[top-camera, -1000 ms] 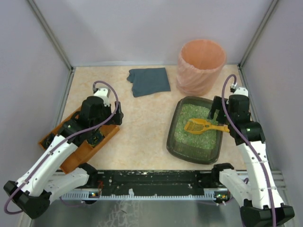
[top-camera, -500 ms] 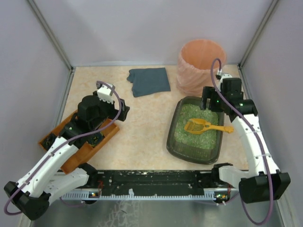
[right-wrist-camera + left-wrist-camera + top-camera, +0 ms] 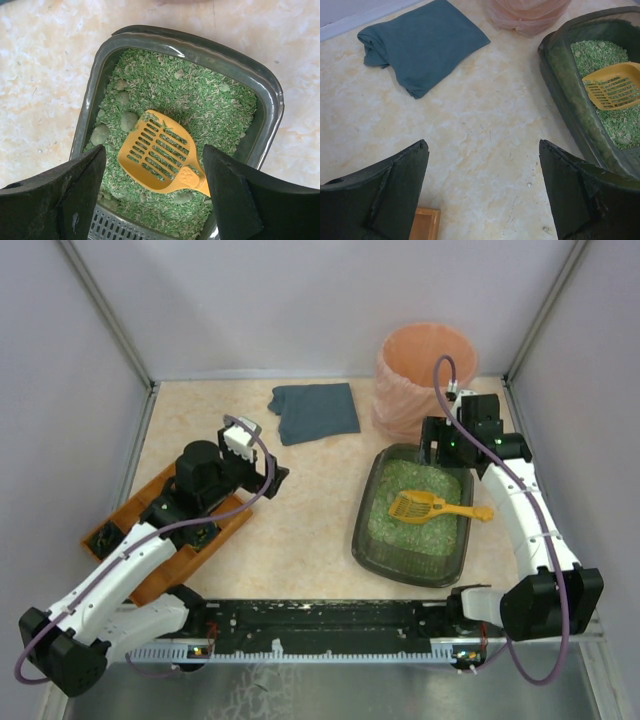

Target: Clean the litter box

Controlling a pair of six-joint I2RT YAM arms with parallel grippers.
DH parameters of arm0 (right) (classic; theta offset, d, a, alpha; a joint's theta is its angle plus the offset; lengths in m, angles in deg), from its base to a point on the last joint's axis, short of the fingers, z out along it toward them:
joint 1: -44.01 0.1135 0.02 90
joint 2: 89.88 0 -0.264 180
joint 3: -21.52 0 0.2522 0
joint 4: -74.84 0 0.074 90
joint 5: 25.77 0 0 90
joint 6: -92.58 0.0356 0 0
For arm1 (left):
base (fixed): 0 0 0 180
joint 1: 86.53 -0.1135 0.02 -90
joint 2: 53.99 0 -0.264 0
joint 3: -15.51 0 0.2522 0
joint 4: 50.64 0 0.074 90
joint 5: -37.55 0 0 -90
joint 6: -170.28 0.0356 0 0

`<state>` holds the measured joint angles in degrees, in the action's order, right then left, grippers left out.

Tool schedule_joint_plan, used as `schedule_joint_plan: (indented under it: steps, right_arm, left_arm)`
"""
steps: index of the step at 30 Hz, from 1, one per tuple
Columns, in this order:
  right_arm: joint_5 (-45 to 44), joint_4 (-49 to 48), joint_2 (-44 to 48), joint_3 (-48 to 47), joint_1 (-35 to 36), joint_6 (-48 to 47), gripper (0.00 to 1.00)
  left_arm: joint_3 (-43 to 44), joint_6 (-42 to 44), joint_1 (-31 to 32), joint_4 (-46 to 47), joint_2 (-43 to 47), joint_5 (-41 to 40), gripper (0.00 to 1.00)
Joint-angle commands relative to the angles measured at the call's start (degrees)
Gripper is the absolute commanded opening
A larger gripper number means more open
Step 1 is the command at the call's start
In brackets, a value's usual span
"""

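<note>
The litter box, filled with green litter, sits at 4 o'clock on the table, directly beneath the right gripper. Its fingers are spread wide and empty, apparently clear of the yellow slotted scoop lying in the litter. The left gripper, likewise spread and empty, has the box at its 2 o'clock.

The dark grey-green litter box is sitting flat at the right, slightly skewed, its low rounded rim enclosing green granular litter and clumps.
</note>
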<state>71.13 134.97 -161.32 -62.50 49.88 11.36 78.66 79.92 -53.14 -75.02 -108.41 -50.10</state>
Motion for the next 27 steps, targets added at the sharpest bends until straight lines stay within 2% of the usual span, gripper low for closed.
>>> schedule_joint_plan:
  steps: [1, 8, 13, 17, 22, 27]
  right_arm:
    - [-1.8, -2.2, 0.9, -2.7, -0.7, -0.2, 0.78]
    - [-1.0, 8.4, 0.4, -2.3, -0.5, -3.0, 0.77]
    - [-3.4, 9.3, 2.8, 3.3, -0.2, 3.2, 0.66]
    - [-10.4, 7.5, 4.8, 6.3, -0.1, 10.5, 0.65]
    - [-11.9, 1.6, 12.5, 9.2, 0.0, 20.1, 0.65]
    - [-29.1, 2.9, 21.4, 11.2, 0.0, 27.3, 0.67]
  left_arm:
    - [-0.9, 1.1, 0.4, 3.6, -0.8, 2.6, 0.95]
    - [-2.0, 1.1, 0.4, 5.2, -1.2, 5.3, 0.92]
    - [-1.8, 1.1, 0.4, 5.3, -2.2, 6.6, 0.89]
    - [-1.6, 0.7, 0.4, 5.3, -2.8, 7.1, 0.88]
    - [-2.1, -0.1, 0.4, 6.0, -3.0, 7.1, 0.88]
    - [-2.4, -0.7, 0.4, 6.0, -3.0, 6.8, 0.89]
